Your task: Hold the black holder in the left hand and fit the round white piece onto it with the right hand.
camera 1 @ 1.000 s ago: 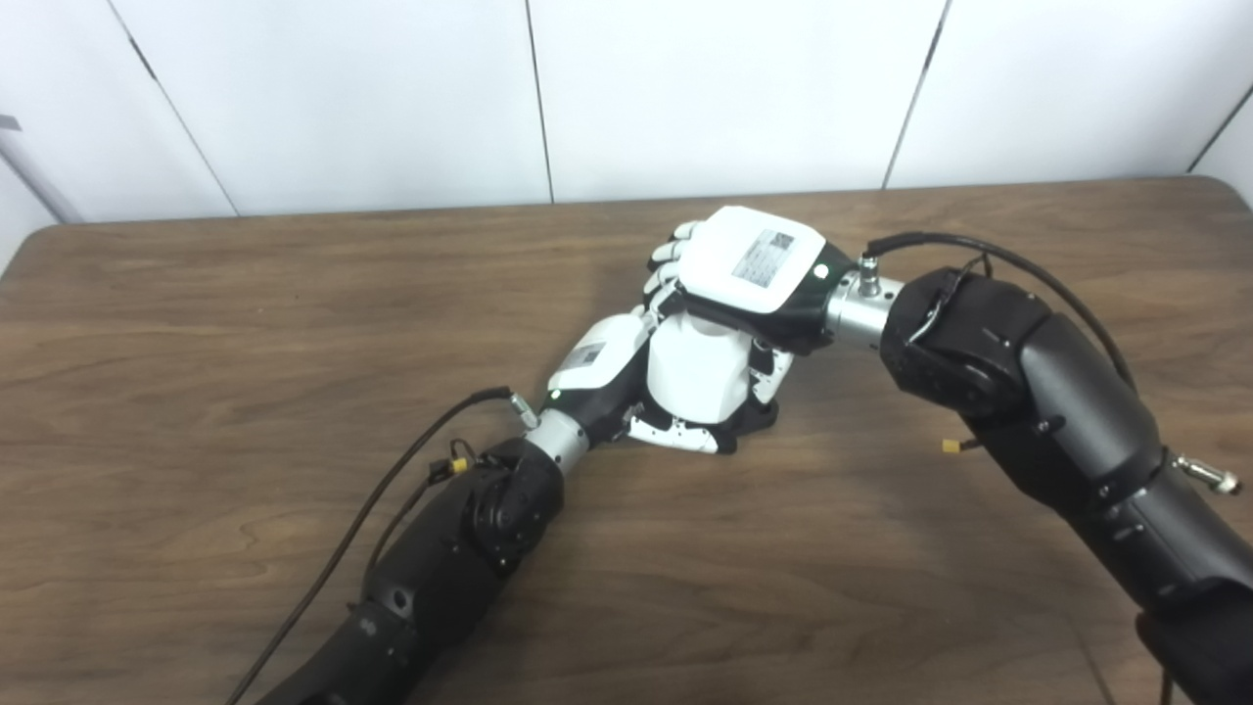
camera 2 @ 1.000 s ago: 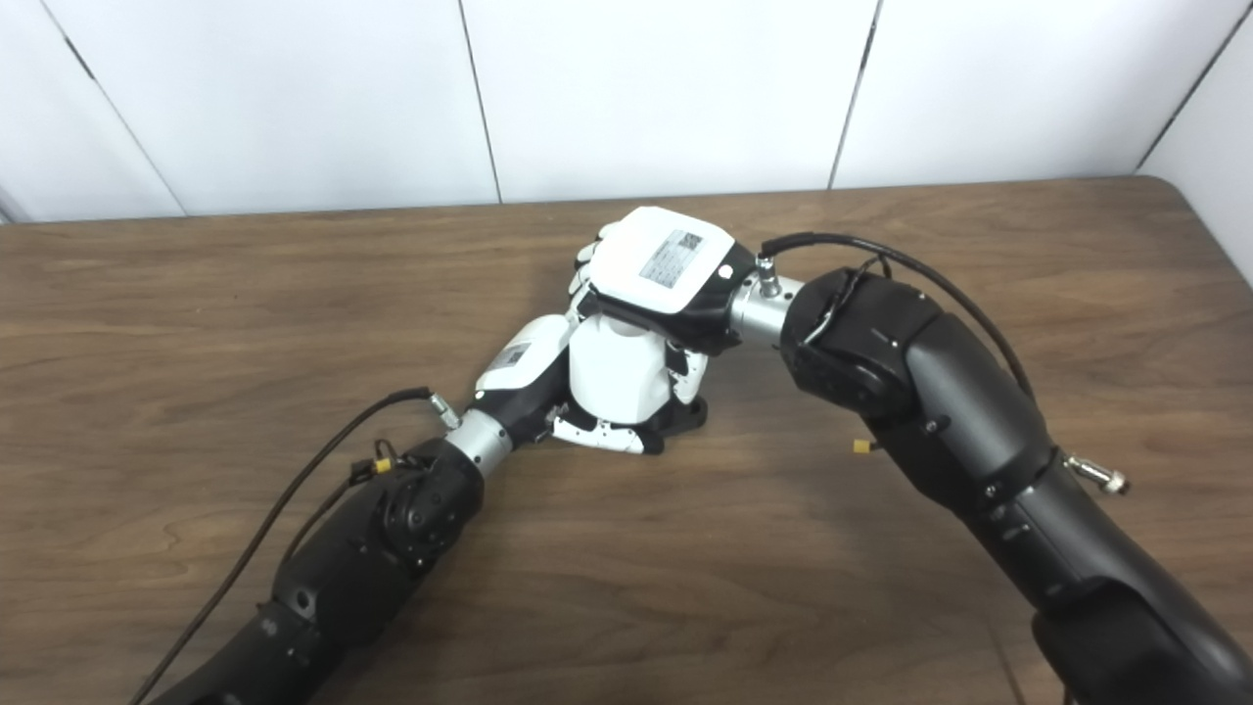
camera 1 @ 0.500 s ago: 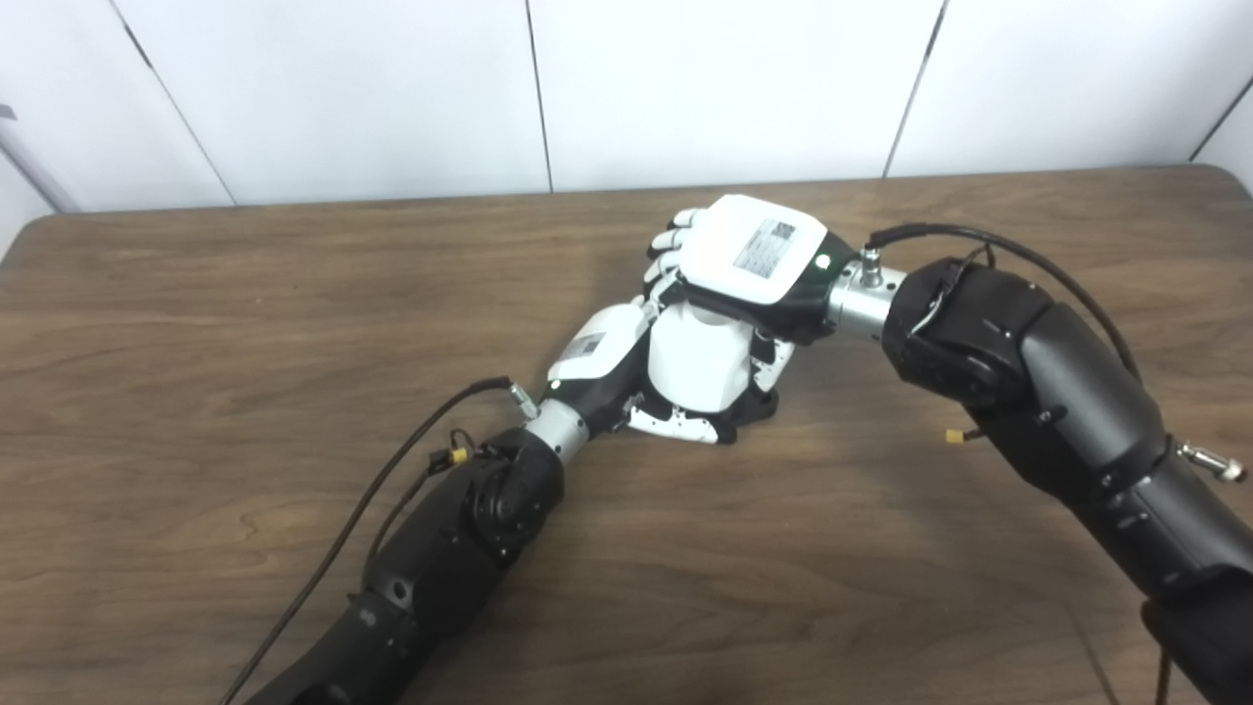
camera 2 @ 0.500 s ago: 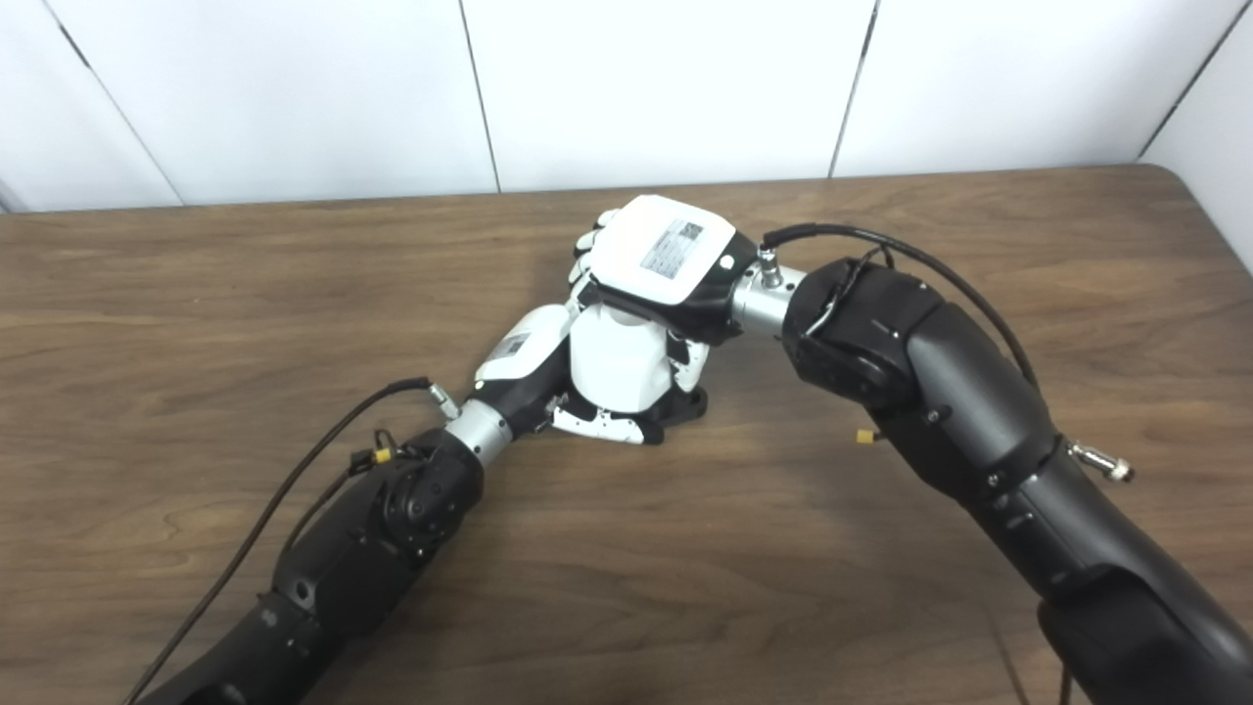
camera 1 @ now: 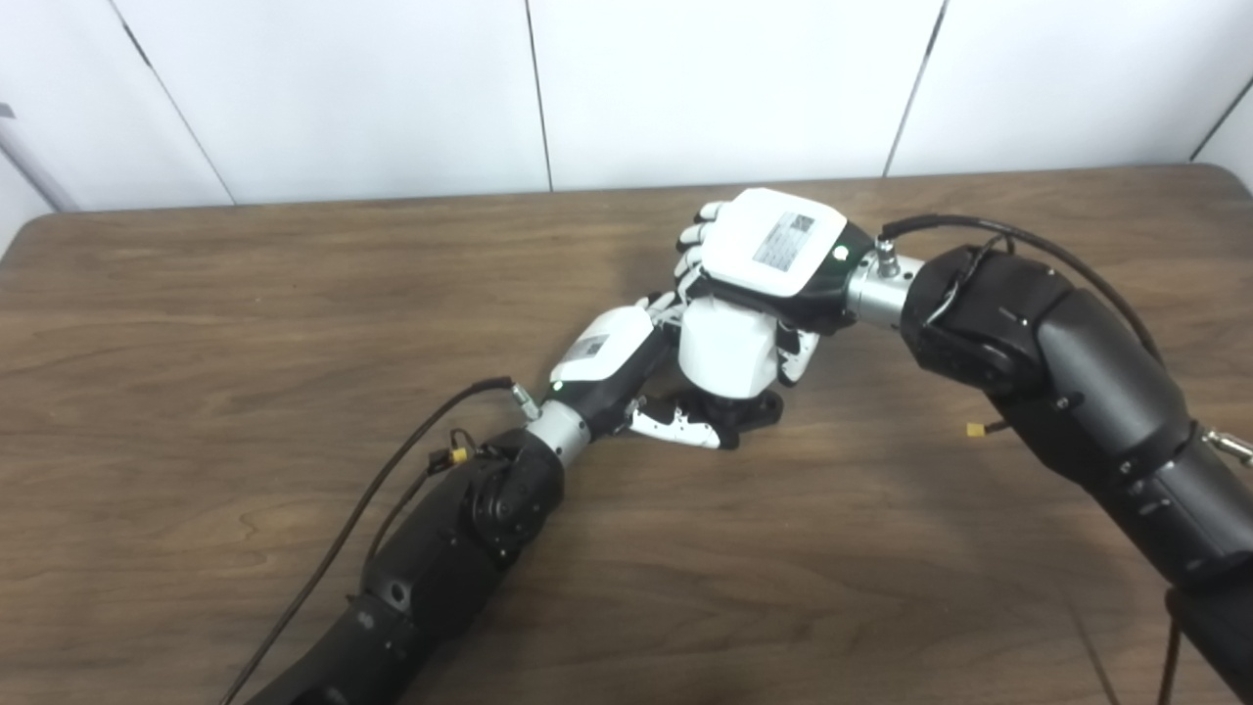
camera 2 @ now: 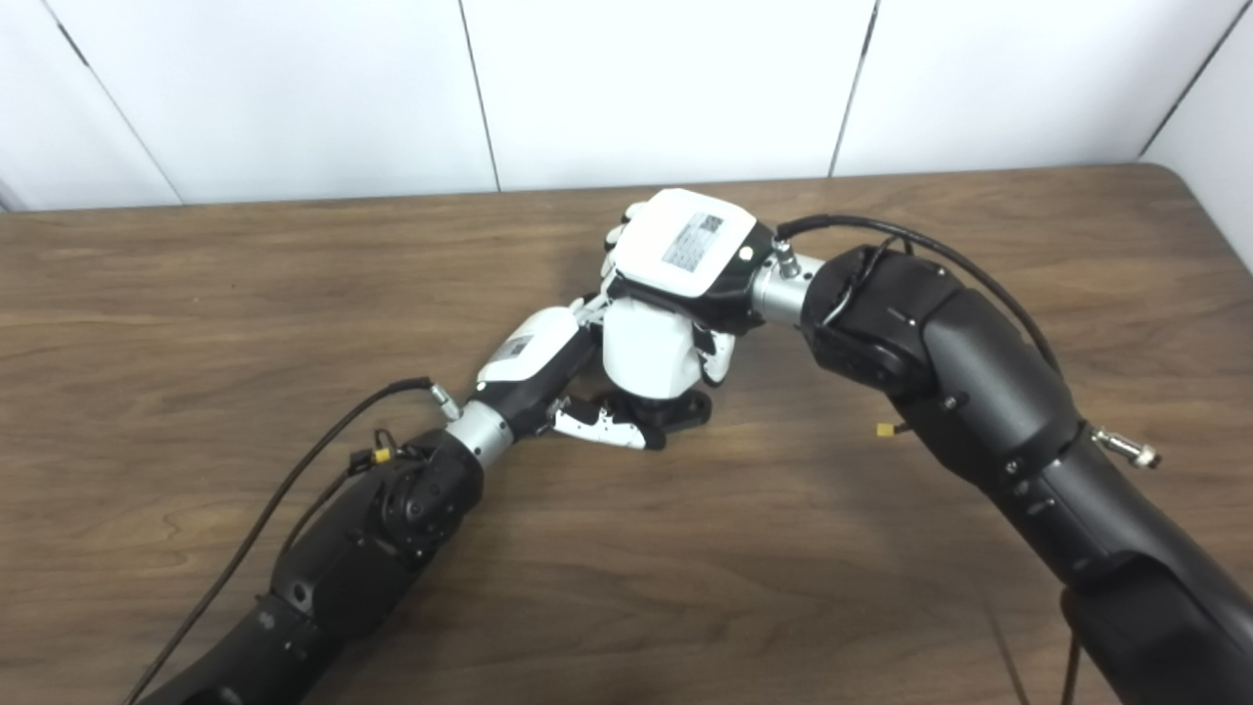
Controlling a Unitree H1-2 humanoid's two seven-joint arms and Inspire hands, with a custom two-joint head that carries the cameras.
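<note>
The round white plastic piece (camera 1: pixel 729 348) is hanging upright at mid-table in the right robot hand (camera 1: pixel 773 257), whose white fingers (camera 1: pixel 795 354) are curling down around its sides from above. Directly beneath it the low black holder (camera 1: pixel 749 409) is sitting on the brown wooden table (camera 1: pixel 196 323), with the left robot hand (camera 1: pixel 626 377) closing on it from the left, thumb lying along its near edge. How tightly that hand is gripping is hard to judge, as the piece is hiding the far fingers. The piece's long axis is standing vertical and lining up roughly over the holder, no gap showing between the two, so the fitting would call for a straight push downward. Compared with half a second ago, the right hand is sitting further right, and the piece is still sitting low against the holder.
</note>
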